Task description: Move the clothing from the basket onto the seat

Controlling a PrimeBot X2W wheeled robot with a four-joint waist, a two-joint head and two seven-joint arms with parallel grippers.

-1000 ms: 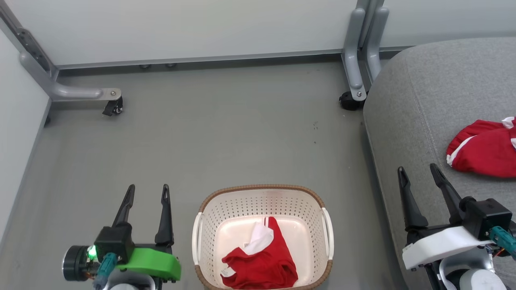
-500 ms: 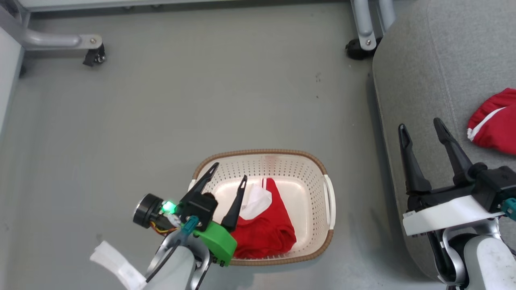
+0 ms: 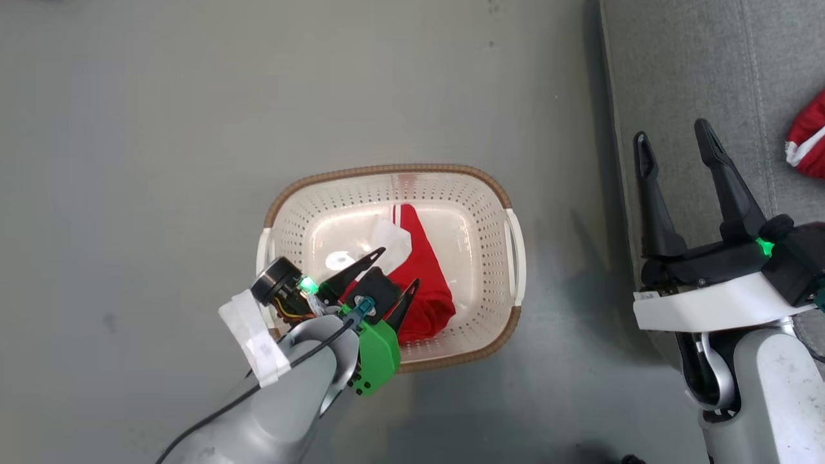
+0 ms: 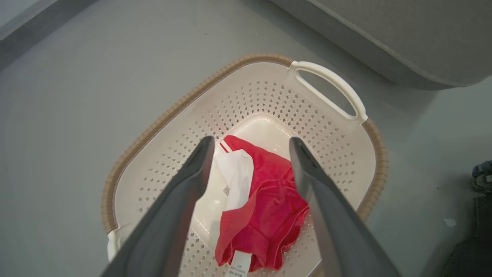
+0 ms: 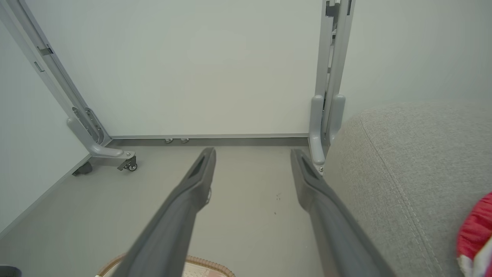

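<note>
Clothing (image 3: 422, 290), a red piece with white trim, lies bunched on the bottom of the basket (image 3: 387, 171). The left pincer (image 3: 399, 265) hangs just above it, fingers spread wide with nothing between them. Further right, the right pincer (image 3: 670, 129) is spread too and empty, up by the edge of the seat (image 3: 696, 64). At the far right a second red piece (image 3: 809, 145) lies on the seat. I think the grab could go wrong: the cloth is soft and low, so the fingers might nip only a thin fold and it could slip out. The basket looks light, so a finger caught in a hole might drag it along the floor (image 3: 129, 193).
</note>
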